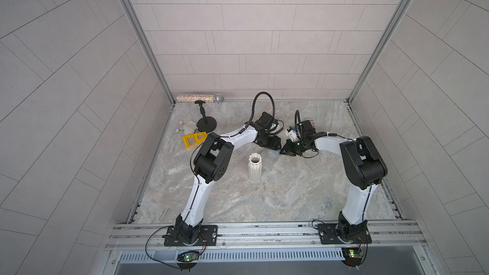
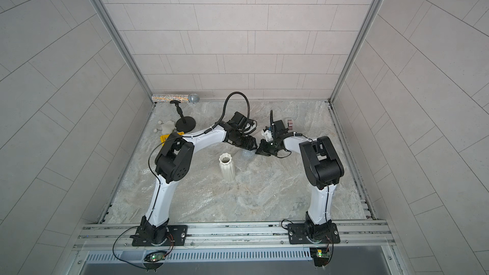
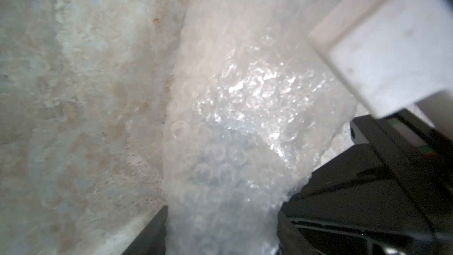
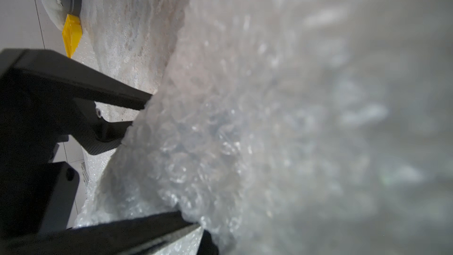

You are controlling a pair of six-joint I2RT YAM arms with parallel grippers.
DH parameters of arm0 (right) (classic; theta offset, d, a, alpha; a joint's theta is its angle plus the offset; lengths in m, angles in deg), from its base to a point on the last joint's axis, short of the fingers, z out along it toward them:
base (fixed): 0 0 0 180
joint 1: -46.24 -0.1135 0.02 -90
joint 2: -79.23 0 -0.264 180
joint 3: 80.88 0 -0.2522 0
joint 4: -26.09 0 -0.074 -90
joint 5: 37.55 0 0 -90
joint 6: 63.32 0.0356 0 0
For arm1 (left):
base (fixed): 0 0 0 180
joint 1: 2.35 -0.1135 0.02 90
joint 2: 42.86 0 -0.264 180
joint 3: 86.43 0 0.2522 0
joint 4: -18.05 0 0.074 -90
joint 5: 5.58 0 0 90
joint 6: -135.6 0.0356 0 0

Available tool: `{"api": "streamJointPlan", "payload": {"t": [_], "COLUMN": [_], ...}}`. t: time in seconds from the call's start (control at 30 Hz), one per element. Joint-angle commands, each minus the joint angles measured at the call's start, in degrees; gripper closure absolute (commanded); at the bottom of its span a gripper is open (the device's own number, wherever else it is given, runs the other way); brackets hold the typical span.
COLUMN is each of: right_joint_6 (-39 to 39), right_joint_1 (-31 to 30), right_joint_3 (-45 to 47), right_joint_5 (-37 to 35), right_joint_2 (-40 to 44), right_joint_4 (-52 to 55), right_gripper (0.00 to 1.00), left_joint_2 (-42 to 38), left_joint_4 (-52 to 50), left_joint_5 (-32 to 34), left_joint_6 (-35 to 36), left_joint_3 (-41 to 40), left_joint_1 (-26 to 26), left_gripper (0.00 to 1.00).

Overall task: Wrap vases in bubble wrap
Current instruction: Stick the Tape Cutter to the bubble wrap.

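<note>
Upright near the middle of the marble-patterned table [image 1: 330,123]: the white ribbed vase [image 1: 255,167] [image 2: 227,167], scalloped mouth upward, clear of both arms, with the bubble wrap [image 1: 174,170] [image 3: 232,118] [image 4: 220,143] spread flat about it. Thin and clear over the table from about 9 o'clock to the centre, and gathered into a shiny bundle just at 1 o'clock of the vase. Through that bundle in the left wrist view, a bluish shape [image 3: 215,160], too blurred to name.

Reaching in from 10 o'clock: the left gripper [image 1: 276,146] [image 2: 252,144], fingers [image 4: 117,96] partway apart, one on each side of the bundle, tips at the wrap's surface. Reaching in from 3 o'clock, nearly tip to tip with it: the right gripper [image 1: 284,150] [image 2: 259,150], fingers apart, between them a fold of wrap, bunched so close to the wrist camera as to blur.

At 11 o'clock by the back wall: a glittery microphone [image 1: 201,98], lying flat. Just nearer: a black round-footed stand [image 1: 206,124]. At 10 o'clock: a yellow plastic piece [image 1: 194,139] [image 4: 71,33], close beside the left arm's elbow.
</note>
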Motion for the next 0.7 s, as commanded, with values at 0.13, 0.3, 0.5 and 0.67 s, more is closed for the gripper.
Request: {"api": "streamJointPlan", "payload": {"t": [0.13,0.3,0.5,0.67], "right_joint_6": [-2.1,-3.7,-6.0,-8.1], "right_joint_1": [0.2,0.5,1.6,2.6], "right_joint_3": [-0.9,-1.1,0.6,2.2], "right_joint_5": [-1.9,-3.6,-4.9,-6.0], "right_joint_2": [1.2,2.4,5.4,7.8], "right_joint_4": [2.3,5.6,9.2,12.4], "right_gripper": [0.83,0.75,0.65,0.61], "left_joint_2": [1.8,1.5,1.4,1.4], "left_joint_4": [-3.3,-2.5,-1.0,-0.4], "left_joint_5": [5.7,5.6,4.0,3.1], "left_joint_6": [1.8,1.4,0.7,0.2], "left_joint_3": [-1.5,-2.3,-3.1,-3.5], "left_joint_1": [-0.4,-0.6,-0.9,-1.1], "left_gripper": [0.42,0.44,0.46,0.46]}}
